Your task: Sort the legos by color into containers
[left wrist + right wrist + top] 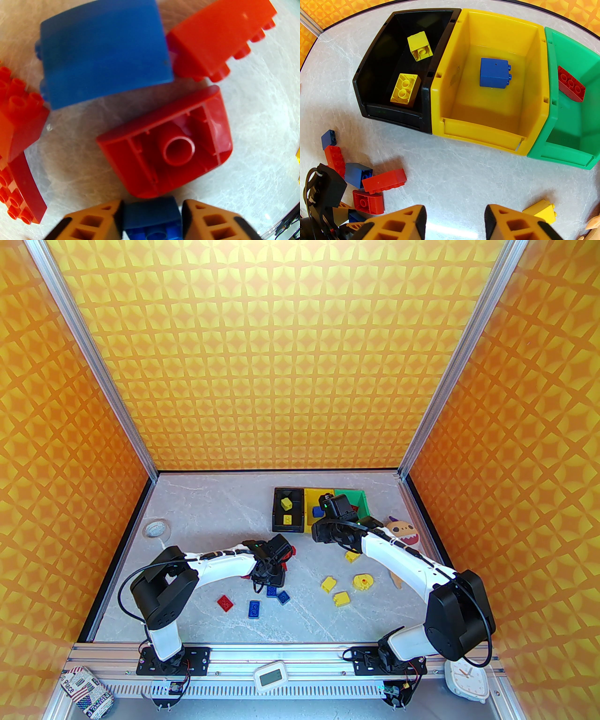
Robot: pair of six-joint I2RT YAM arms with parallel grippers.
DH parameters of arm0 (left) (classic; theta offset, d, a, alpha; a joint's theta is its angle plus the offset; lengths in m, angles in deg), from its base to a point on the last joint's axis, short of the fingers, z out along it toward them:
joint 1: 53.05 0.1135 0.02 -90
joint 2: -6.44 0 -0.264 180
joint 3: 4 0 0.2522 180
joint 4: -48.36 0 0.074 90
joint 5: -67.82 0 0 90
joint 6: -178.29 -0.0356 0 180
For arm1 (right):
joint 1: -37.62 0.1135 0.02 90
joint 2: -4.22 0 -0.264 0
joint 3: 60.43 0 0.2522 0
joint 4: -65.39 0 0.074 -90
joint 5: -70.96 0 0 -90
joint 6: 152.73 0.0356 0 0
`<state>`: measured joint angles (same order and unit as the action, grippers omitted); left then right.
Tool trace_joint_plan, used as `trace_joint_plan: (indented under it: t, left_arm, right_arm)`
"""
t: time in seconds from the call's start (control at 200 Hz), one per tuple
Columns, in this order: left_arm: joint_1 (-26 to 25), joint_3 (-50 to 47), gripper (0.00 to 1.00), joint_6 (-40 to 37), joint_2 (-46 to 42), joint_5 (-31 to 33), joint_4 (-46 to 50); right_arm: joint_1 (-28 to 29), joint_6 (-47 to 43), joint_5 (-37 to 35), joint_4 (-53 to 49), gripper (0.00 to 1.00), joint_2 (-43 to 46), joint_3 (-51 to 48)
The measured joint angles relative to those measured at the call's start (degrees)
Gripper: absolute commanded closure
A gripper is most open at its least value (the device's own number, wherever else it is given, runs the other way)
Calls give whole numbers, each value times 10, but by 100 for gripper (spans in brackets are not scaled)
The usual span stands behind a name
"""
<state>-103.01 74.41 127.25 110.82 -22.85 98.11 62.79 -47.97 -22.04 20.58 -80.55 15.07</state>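
Brick (151, 216), small and blue: hard, light, slick plastic, likely best pinched across its flat sides, clear of the studs. It sits among red bricks (168, 145) low at the table (257, 117), squeezed between the left gripper (152, 209) and its nearly closed fingers. The right gripper (454, 218) hangs parted and empty before the yellow bin (487, 138).

Orange-patt. walls (300, 357), grey marble tbl (211, 521)
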Motion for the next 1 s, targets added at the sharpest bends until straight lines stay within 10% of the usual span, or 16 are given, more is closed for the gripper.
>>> trace_joint_plan:
  t: [0.63, 1.0]
  left_arm:
    - [12, 128, 67, -50, 3, 3, 66]
    - [51, 405, 69, -106, 126, 7, 84]
  right_arm:
    - [0, 21, -32, 12, 54, 30, -37]
    - [-5, 54, -81, 12, 56, 93, -89]
